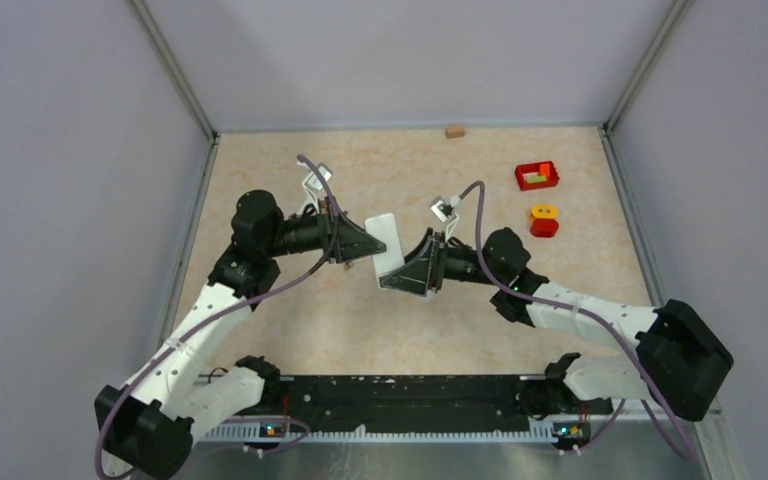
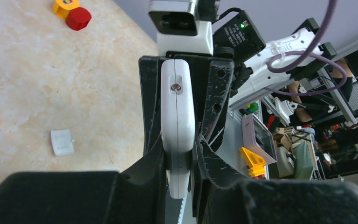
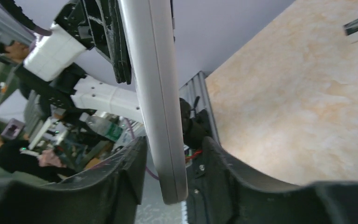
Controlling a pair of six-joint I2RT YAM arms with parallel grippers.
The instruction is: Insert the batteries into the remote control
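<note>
Left wrist view: my left fingers [image 2: 144, 182] clamp the remote [image 2: 177, 116]; right fingers [image 3: 121, 182] straddle its other end, loosely open. No batteries in yet, I judge; loading remains.

Remote control [image 2: 177, 122]: smooth white plastic (slightly glossy edge).

Over the middle of the counter [image 1: 360, 330], the left fingers [image 1: 360, 243] and right fingers [image 1: 415, 272] meet at the white remote control [image 1: 384, 240].

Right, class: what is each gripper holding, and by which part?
Left gripper clamps the remote near one end. Right gripper straddles the other end, a gap showing: no hold.
</note>
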